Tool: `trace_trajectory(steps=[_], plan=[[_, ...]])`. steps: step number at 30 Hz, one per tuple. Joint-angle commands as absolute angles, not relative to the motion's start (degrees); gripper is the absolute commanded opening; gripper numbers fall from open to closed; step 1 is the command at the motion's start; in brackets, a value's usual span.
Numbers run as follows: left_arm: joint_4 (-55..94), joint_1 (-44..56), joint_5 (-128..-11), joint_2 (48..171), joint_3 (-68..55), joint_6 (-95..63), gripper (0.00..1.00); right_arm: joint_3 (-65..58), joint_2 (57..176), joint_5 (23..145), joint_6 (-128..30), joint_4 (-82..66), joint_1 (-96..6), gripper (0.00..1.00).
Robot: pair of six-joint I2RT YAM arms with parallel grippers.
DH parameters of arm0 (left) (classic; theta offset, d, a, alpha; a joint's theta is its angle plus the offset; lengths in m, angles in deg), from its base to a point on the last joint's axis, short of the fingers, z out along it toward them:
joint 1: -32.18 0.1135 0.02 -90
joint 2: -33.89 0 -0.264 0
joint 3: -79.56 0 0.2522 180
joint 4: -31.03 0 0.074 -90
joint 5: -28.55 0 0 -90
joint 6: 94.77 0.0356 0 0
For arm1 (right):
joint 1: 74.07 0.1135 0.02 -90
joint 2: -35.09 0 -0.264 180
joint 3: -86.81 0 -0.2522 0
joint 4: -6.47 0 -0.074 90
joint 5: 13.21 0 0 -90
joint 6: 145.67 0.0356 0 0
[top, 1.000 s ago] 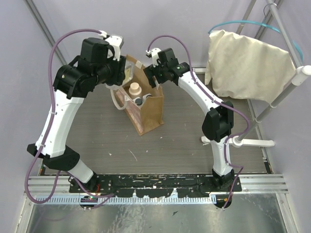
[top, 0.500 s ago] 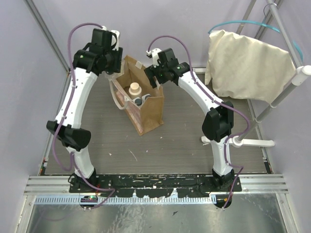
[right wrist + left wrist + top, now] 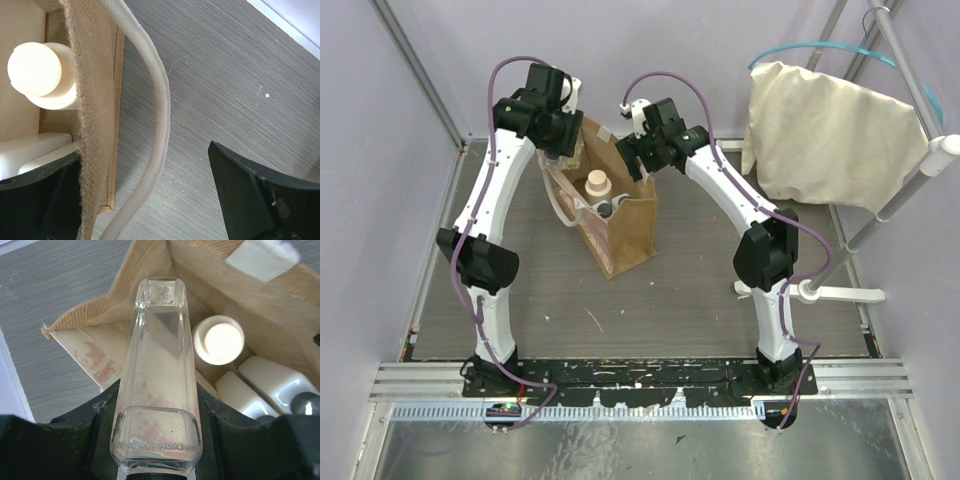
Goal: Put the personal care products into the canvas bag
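I judge this the last product to go in. My left gripper [image 3: 156,440] is clamped on the sides of the clear rectangular bottle [image 3: 157,355], just above the open mouth of the tan upright canvas bag [image 3: 80,315]. Its long axis runs straight out from my palm, far end aimed down into the bag. Beyond it, inside, sit the cream round bottle [image 3: 218,340] and two white rectangular bottles [image 3: 272,380]. Next it likely needs lowering into the free gap, then releasing. My right gripper [image 3: 140,160] stands wide apart astride the bag's rim, gripping nothing.
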State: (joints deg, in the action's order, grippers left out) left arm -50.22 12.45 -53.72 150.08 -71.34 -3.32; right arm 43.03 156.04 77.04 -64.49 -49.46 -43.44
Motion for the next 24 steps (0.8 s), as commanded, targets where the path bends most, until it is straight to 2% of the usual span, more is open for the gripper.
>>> trace_trajectory(steps=[1, 8, 15, 19, 22, 24], plan=[[-46.04, 15.28, -51.28, 151.15, -73.20, 0.15, 0.00, 46.48, 156.81, 76.93, -63.94, -50.75, -43.72, 0.93], [-47.26, 17.16, -57.63, 156.34, -75.27, 0.41, 0.04, 45.43, 157.30, 77.32, -63.03, -50.70, -44.98, 0.93], [-47.27, 17.33, -61.89, 159.46, -75.39, 1.20, 0.14, 45.08, 157.47, 77.93, -62.97, -50.71, -46.40, 0.93], [-47.16, 17.39, -63.67, 160.77, -75.19, 1.14, 0.26, 44.54, 157.73, 78.82, -62.90, -50.70, -47.27, 0.93], [-46.69, 17.38, -64.17, 161.71, -74.66, 0.93, 0.38, 44.04, 157.77, 79.18, -62.66, -50.64, -47.50, 0.93], [-45.75, 17.40, -62.92, 162.55, -74.53, 0.30, 0.49, 43.91, 157.79, 79.40, -62.55, -50.61, -47.60, 0.93]])
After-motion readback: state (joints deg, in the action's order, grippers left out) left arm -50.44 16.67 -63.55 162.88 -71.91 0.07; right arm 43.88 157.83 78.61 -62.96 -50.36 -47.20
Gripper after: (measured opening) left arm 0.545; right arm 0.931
